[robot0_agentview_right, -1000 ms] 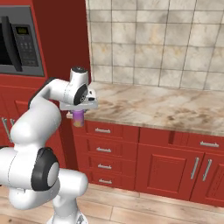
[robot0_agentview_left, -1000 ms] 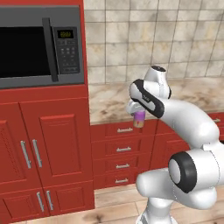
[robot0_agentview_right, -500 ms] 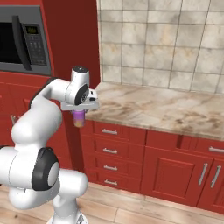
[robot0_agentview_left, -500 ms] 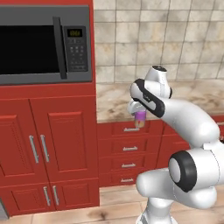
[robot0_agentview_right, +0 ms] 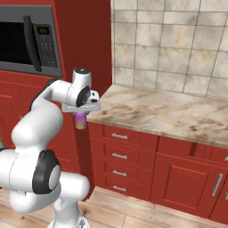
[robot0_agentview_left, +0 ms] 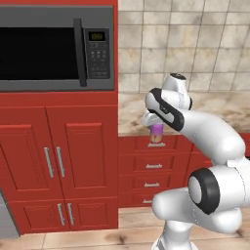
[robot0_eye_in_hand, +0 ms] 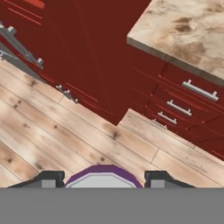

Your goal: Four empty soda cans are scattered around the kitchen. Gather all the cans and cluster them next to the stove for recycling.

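The white arm's end effector [robot0_agentview_right: 80, 116] is clamped on a purple soda can [robot0_agentview_right: 80, 120], holding it upright in the air just off the marbled bench [robot0_agentview_right: 169, 111] edge, above the wooden floor [robot0_eye_in_hand: 65, 135].

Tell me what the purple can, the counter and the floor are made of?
The purple can, held in the gripper, looks like painted metal: its top is silvery grey. The counter looks like polished stone, maybe marble, from its beige swirly veins. The floor looks like wood: long planks with grain lines and dark knots. It is all rendered, so these are guesses.
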Tool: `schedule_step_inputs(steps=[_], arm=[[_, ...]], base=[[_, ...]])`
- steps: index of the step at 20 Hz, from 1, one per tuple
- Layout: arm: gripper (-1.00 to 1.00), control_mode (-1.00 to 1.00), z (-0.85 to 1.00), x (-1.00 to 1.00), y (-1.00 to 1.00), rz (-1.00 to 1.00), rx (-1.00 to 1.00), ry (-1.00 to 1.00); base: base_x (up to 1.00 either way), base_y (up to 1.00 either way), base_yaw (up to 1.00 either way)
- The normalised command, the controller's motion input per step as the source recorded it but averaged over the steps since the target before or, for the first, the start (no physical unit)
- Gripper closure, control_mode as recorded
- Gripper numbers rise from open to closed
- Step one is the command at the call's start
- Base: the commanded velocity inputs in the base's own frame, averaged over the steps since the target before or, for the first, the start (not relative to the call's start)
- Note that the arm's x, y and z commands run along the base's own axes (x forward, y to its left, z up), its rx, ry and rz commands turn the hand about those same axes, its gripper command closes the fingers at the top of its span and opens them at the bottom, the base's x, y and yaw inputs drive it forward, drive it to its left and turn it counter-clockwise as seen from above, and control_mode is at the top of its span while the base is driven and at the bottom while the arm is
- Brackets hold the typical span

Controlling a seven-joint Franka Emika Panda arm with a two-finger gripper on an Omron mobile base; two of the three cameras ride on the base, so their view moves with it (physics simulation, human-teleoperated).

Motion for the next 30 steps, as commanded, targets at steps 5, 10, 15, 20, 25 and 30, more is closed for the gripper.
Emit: schedule_step_inputs(steps=[5,10,15,20,25,30], arm=[[1.0,1.0,0.0,0.0,0.0,0.0,0.0,0.0],[1.0,1.0,0.0,0.0,0.0,0.0,0.0,0.0],[1.0,1.0,0.0,0.0,0.0,0.0,0.0,0.0],[1.0,1.0,0.0,0.0,0.0,0.0,0.0,0.0],[1.0,1.0,0.0,0.0,0.0,0.0,0.0,0.0],[1.0,1.0,0.0,0.0,0.0,0.0,0.0,0.0]], base=[[-0.08,0.0,0.3],[-0.1,0.0,0.31],[-0.1,0.0,0.32],[-0.13,0.0,0.32],[-0.15,0.0,0.31],[-0.15,0.0,0.31]])
